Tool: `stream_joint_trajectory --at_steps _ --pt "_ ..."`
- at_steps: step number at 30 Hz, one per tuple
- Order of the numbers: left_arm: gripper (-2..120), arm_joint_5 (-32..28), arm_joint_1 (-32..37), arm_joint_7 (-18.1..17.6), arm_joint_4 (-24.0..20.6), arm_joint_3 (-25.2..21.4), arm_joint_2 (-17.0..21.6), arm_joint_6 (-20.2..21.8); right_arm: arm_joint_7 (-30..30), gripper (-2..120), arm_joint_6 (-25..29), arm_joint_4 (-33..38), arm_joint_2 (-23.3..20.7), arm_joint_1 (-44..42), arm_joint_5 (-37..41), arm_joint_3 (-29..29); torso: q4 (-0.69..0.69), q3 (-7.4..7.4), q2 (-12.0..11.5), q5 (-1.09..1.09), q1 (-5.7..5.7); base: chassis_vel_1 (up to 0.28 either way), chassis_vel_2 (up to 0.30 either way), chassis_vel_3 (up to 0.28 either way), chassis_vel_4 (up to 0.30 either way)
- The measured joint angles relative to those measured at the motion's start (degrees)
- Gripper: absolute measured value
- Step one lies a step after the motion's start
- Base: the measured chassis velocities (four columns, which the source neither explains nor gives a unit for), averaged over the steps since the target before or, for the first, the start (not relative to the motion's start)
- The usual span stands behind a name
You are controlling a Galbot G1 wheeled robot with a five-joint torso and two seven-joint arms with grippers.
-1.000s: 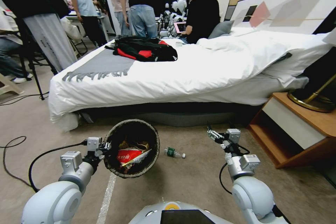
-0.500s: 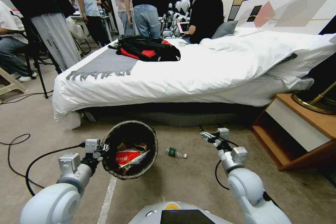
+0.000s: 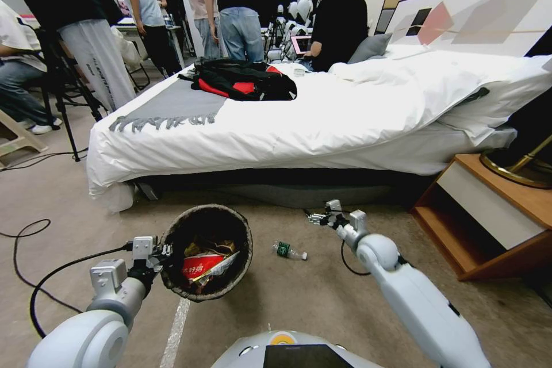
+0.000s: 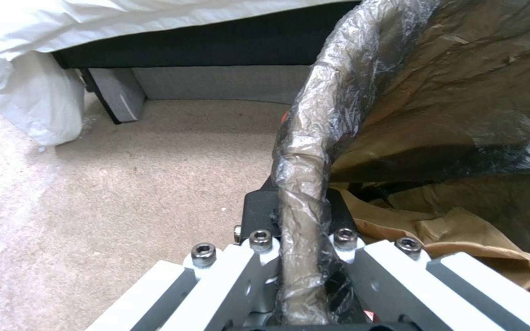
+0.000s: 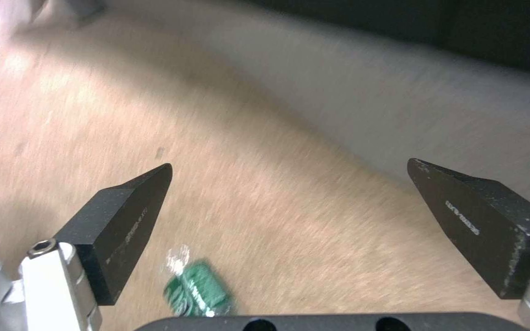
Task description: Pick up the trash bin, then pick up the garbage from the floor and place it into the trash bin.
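My left gripper (image 3: 164,251) is shut on the rim of the trash bin (image 3: 244,241), holding it off the floor (image 3: 322,293) at the lower left. The bin's dark bag liner (image 4: 305,151) passes between the left gripper's fingers (image 4: 259,216). Inside the bin lie a red-and-white packet (image 3: 198,267) and brown paper (image 4: 455,234). A small green-labelled bottle (image 3: 287,250), one piece of the garbage, lies on the floor right of the bin. My right gripper (image 3: 313,218) is stretched forward above and beyond the bottle, open and empty. The right wrist view shows the bottle (image 5: 198,294) beneath the wide-apart fingertips (image 5: 133,204).
A bed (image 3: 299,121) with white covers stands close ahead, its dark base (image 3: 270,184) near the floor. A wooden nightstand (image 3: 489,213) is at the right. Black cables (image 3: 26,259) lie on the floor at the left. A pale tape line (image 3: 175,328) runs under the bin.
My right arm has stretched forward and leftward toward the bottle, gripper still open. The left arm with the bin has shifted slightly left and lower.
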Motion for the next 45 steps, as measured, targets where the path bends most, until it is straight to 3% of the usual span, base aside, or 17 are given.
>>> stream_joint_trajectory --at_steps 6,9,17,28,45 --pt "1 0.42 0.11 0.00 0.00 -0.07 -0.05 0.00 -2.93 100 0.13 -7.79 2.42 5.15 -0.72 -5.13 0.00 0.00 0.00 0.01 0.00 0.000 0.000 0.000 0.000" --pt "1 0.58 0.14 0.01 0.00 -0.23 0.33 0.00 -4.83 100 0.48 -14.36 5.53 9.40 -1.45 -8.80 0.02 0.00 0.00 0.01 0.00 0.000 0.000 0.000 0.000" --pt "1 0.65 -0.07 -0.05 0.00 0.20 0.14 0.00 -6.48 100 1.19 -25.90 12.06 13.87 -3.99 -12.07 0.01 0.00 0.00 0.00 0.00 0.000 0.000 0.000 0.000" --pt "1 0.68 -0.24 -0.04 0.00 0.05 0.29 0.00 -6.34 100 2.62 -35.58 17.55 15.70 -8.77 -13.01 0.02 0.00 0.00 0.00 0.00 0.000 0.000 0.000 0.000" --pt "1 0.55 -0.94 0.14 0.00 0.33 0.68 0.00 -4.76 100 5.76 -43.65 20.52 15.98 -15.28 -12.42 0.00 0.00 0.00 0.00 0.00 0.000 0.000 0.000 0.000"
